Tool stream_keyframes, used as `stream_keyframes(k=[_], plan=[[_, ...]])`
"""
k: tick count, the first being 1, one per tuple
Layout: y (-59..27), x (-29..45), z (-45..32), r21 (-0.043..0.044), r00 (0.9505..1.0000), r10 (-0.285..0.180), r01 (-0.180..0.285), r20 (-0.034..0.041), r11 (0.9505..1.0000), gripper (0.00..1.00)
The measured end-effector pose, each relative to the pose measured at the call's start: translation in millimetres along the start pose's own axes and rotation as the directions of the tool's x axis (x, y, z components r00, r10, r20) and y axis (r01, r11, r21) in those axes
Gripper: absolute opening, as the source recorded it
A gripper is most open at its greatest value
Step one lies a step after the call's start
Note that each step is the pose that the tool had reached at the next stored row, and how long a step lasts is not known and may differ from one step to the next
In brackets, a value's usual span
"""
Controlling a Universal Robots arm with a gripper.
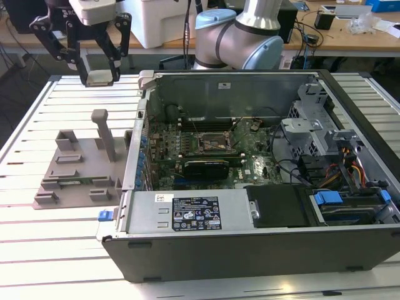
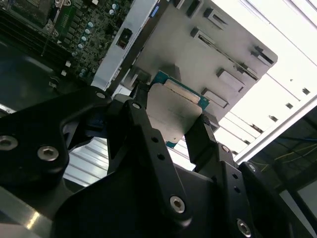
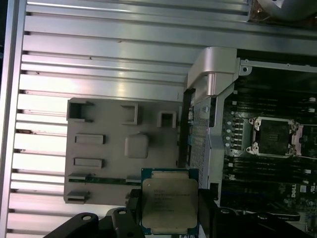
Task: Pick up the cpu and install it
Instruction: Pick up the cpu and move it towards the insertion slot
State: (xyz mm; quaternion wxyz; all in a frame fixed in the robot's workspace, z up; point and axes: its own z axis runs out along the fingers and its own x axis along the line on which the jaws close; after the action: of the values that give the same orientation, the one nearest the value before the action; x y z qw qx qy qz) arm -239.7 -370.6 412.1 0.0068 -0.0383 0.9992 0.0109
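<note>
Gripping the cpu (image 3: 170,204) by two opposite edges, the gripper (image 1: 99,75) has its fingers closed on it. The chip hangs clear over the table (image 1: 37,250) near the far edge, exterior view's left, above the gray tray (image 3: 109,163). Pick-up looks done; install still to do, as the socket (image 3: 272,135) in the pc case (image 1: 250,250) seems empty. Count: 1 cpu, 1 gripper, 1 tray, 1 socket, 1 case.
</note>
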Motion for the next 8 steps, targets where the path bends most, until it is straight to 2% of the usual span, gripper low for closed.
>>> stream_keyframes(k=[5,8], plan=[[-0.1,-4.7,4.2,0.0,1.0,0.0,0.0,0.0001,1.0,0.55],[0.5,-10.2,7.6,0.0,1.0,0.0,0.0,0.0,1.0,0.55]])
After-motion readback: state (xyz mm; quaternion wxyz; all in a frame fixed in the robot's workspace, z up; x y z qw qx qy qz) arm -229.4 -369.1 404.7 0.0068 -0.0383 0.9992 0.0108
